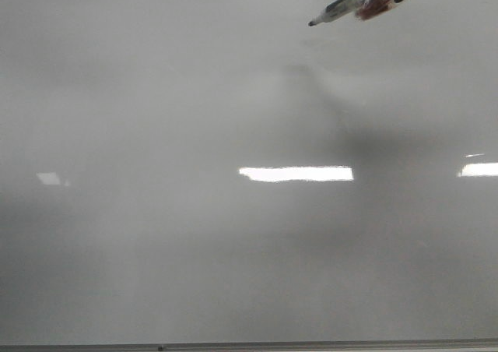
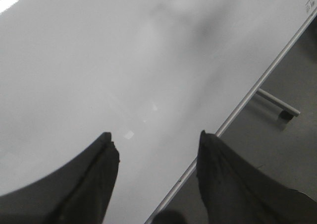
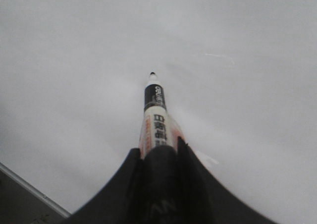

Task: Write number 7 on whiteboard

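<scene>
Where the front view takes in the whiteboard (image 1: 194, 95), its glossy pale surface is seen to fill the frame, with a thin grey frame edge (image 1: 249, 345) along the near side. No drawn stroke of the number 7 can be made out on it. A marker (image 1: 346, 8) is held clamped in the right gripper (image 3: 159, 149), its dark tip pointed toward the board; whether the tip touches the surface cannot be told. The marker's shadow is cast on the board just below it. The left gripper (image 2: 156, 147) is seen spread wide over the board's edge, with nothing held between its fingers (image 2: 106, 159).
</scene>
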